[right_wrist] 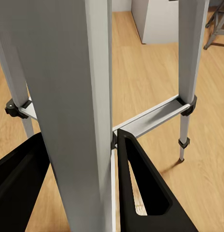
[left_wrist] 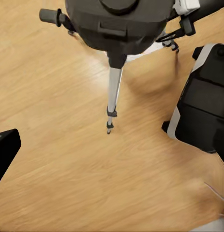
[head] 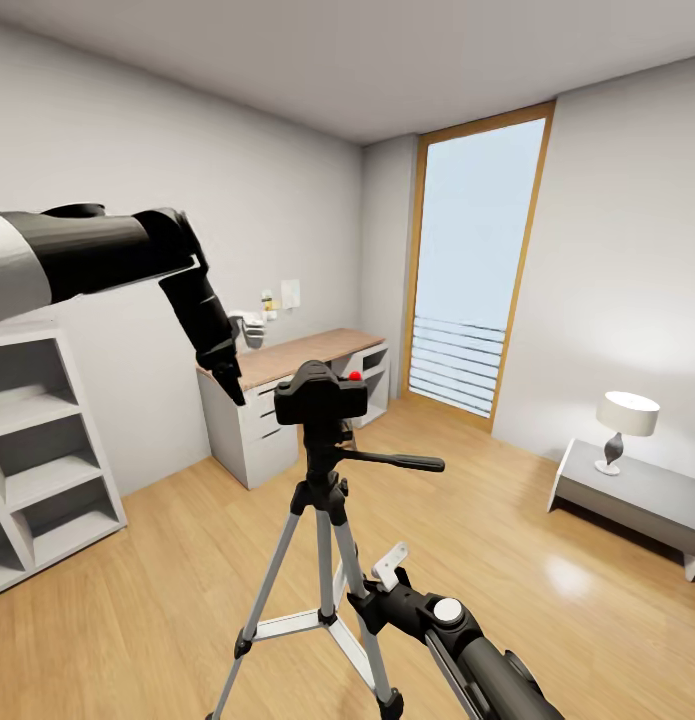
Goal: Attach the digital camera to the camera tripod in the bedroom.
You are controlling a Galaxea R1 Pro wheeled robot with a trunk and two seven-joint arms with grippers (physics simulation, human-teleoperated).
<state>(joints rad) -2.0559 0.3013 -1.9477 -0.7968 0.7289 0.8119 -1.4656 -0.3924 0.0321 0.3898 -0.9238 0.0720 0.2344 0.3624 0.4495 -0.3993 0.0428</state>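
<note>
The camera tripod stands on the wood floor of the bedroom, right in front of me, silver legs spread and pan handle pointing right. The digital camera, black with a red button on top, sits on the tripod's head. My left gripper hangs just left of the camera, apart from it and open; both fingers show in the left wrist view, which looks down on the camera. Lower down, my right gripper is shut on a tripod leg, its black fingers pressing either side.
A wood-topped white desk stands against the wall behind the tripod. White cube shelves are at the left. A low grey bench with a lamp is at the right. My base sits close to the tripod's feet.
</note>
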